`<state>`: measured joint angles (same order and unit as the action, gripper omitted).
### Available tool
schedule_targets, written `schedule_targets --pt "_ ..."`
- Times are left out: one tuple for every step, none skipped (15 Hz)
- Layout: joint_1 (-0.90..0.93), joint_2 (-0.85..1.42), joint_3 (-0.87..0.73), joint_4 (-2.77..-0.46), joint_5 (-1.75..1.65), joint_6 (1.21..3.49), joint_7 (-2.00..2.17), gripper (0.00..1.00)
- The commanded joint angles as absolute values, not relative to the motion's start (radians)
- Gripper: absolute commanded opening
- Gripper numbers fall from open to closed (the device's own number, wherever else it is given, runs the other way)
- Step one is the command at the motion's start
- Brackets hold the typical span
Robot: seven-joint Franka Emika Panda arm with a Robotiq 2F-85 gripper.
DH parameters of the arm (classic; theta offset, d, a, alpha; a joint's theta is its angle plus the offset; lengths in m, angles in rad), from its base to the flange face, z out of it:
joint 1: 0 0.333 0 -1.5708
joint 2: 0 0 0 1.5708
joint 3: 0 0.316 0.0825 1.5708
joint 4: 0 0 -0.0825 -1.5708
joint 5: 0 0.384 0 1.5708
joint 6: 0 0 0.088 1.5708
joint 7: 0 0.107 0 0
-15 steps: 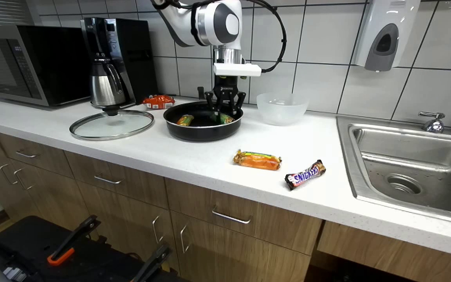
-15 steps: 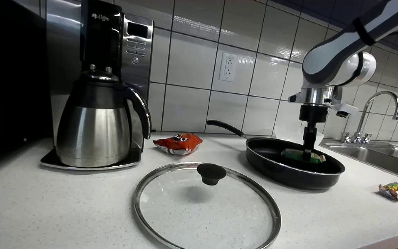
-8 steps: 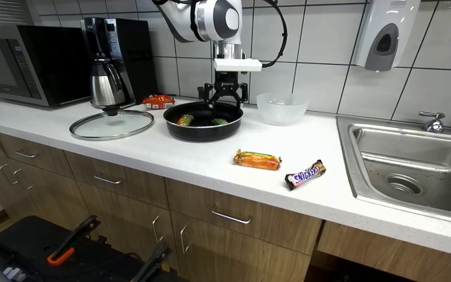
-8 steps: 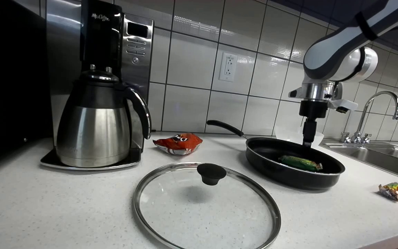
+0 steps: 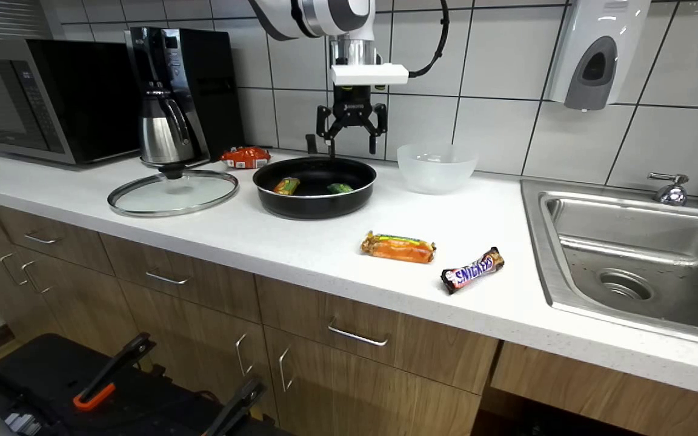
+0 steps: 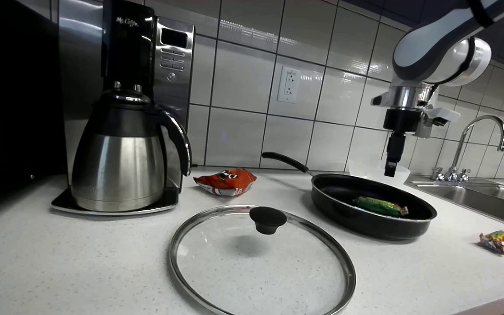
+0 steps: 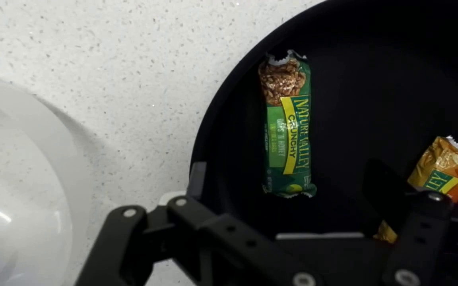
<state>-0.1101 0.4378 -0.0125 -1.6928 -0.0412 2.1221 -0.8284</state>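
My gripper [image 5: 352, 147] hangs above the back of a black frying pan [image 5: 312, 208], its jaws spread wide with nothing between them. In the wrist view both dark fingers [image 7: 198, 180] are well apart. Below them a green Nature Valley bar [image 7: 288, 135] lies flat on the pan's floor near the wall. An orange-brown wrapped bar [image 7: 447, 167] lies across the pan, partly hidden by a finger. The green bar [image 6: 379, 206] shows in both exterior views; the tip of the gripper [image 6: 390, 169] is clear above it and touches nothing.
A translucent bowl [image 5: 437, 172] stands beside the pan. The glass lid [image 6: 263, 262] lies before it, near a red snack bag [image 6: 225, 182] and a coffee maker [image 6: 120, 166]. An orange-wrapped bar [image 5: 398, 249] and a Snickers [image 5: 473, 270] lie towards the sink [image 5: 540, 254].
The gripper has opened and let go of the green bar, which stays in the pan. The arm has risen from inside the pan to above its rim.
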Motion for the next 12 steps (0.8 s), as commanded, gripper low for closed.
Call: schedule_targets --pt "-0.128 0.360 -0.007 -1.755 -0.045 2.128 -0.818 1.00" --pt "-0.131 0.346 -0.008 -1.767 -0.043 2.131 -0.820 1.00" --pt "-0.133 0.335 -0.009 -1.776 -0.043 2.132 -0.821 1.00" --pt "-0.136 0.321 -0.010 -1.788 -0.042 2.132 -0.825 1.00" --pt "-0.138 0.307 -0.011 -1.802 -0.043 2.135 -0.830 1.00" --pt "-0.139 0.296 -0.013 -1.814 -0.044 2.135 -0.829 1.00" --pt "-0.141 0.282 -0.016 -1.828 -0.046 2.135 -0.830 1.00" --pt "-0.141 0.266 -0.020 -1.845 -0.049 2.135 -0.827 1.00" --pt "-0.141 0.253 -0.024 -1.861 -0.050 2.135 -0.824 1.00" --pt "-0.140 0.240 -0.029 -1.875 -0.051 2.132 -0.820 1.00" --pt "-0.140 0.226 -0.034 -1.893 -0.052 2.133 -0.816 1.00" --pt "-0.140 0.214 -0.038 -1.908 -0.053 2.131 -0.814 1.00"
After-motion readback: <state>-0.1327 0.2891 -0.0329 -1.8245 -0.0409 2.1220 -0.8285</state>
